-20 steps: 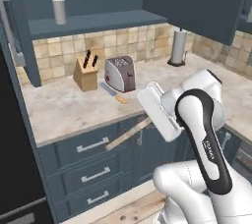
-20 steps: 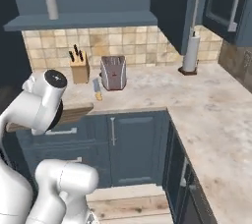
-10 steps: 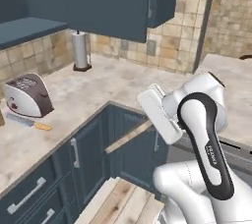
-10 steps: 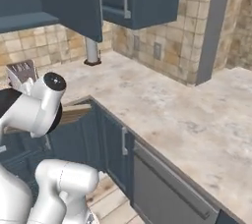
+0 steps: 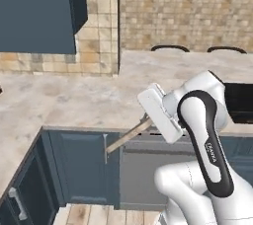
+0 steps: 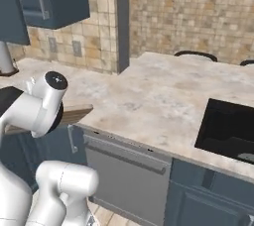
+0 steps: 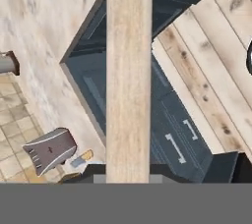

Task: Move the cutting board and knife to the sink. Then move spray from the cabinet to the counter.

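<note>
Cutting board, a flat light-brown wooden board, sticks out in the left base view from under the white hand of the arm, in the air in front of the bench's front edge and above the slate-blue cabinet doors. The end effector itself is hidden behind the hand here, but I judge that it is clamped on the board's edge. One beige marbled bench is visible here, and one board.

From the right base view, one end of the board shows beside the arm's wrist, near the bench's front edge. One deep black sink lies at the right end of the bench, well apart from the board. To do this step well, I think the board should stay level, pass over the bench with some height, and go down into the basin only when it is fully above it.

Through the hand view, the board runs straight up the middle. One small knife with an orange-tan handle lies on the bench beside one grey toaster.
</note>
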Controlling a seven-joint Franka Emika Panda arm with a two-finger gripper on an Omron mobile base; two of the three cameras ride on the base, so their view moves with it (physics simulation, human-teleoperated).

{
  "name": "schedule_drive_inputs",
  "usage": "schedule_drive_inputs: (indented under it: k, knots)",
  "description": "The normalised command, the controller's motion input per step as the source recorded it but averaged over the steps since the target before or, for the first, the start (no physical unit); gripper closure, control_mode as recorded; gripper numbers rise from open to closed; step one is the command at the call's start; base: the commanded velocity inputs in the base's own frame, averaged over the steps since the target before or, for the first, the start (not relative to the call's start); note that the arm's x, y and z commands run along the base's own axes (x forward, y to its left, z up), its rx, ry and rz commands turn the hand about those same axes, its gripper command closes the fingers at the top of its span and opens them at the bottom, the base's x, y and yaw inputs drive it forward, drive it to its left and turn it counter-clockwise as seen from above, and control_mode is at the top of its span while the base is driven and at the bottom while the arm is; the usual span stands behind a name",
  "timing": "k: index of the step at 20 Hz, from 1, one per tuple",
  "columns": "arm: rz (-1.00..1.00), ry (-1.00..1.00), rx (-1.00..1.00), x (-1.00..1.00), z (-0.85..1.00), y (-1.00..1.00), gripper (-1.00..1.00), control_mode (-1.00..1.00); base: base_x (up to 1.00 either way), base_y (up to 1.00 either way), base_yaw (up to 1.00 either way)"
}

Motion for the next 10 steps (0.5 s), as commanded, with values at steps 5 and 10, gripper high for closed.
schedule_drive_inputs:
  k: [5, 10]
  knots:
    - [0.0, 0.0, 0.0, 0.0, 0.0, 0.0, 1.0, 1.0, 0.34, -0.41, -0.67]
    - [0.0, 0.0, 0.0, 0.0, 0.0, 0.0, 1.0, 1.0, 0.65, -0.64, 0.05]
